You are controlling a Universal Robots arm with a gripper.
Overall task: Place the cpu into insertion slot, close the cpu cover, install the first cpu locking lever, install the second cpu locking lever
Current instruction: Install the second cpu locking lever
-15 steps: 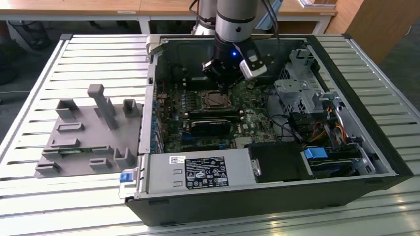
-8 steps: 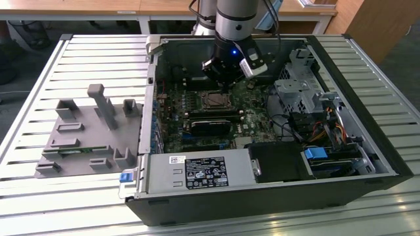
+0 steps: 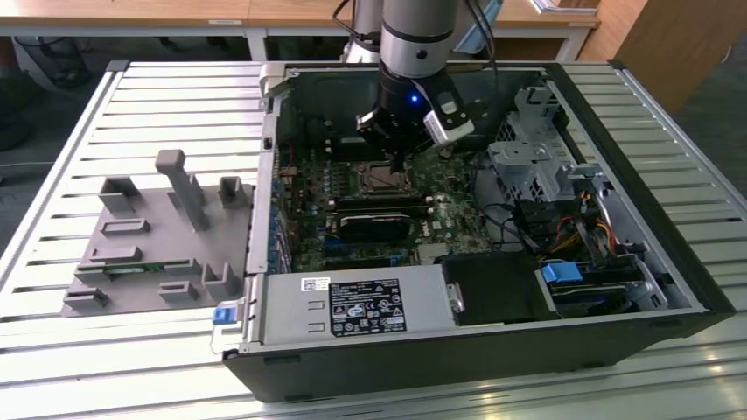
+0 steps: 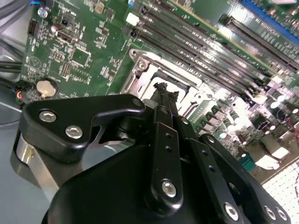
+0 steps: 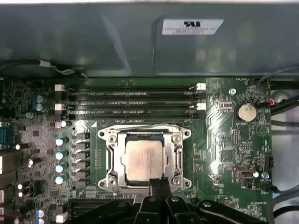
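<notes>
One grey fixture block [image 3: 157,241] sits at the exterior view's left; rightward, in the open computer case [image 3: 653,289], the cpu [image 5: 144,160] lies seated in its socket under the closed cpu cover [image 5: 145,135], with the gripper [image 5: 159,182] hovering fingers together just above.

I can make out no legible text. A white label [image 3: 366,308] on the silver power supply [image 3: 350,306] and a white sticker [image 5: 192,26] on the grey case wall [image 5: 93,42] carry print I cannot read.
</notes>
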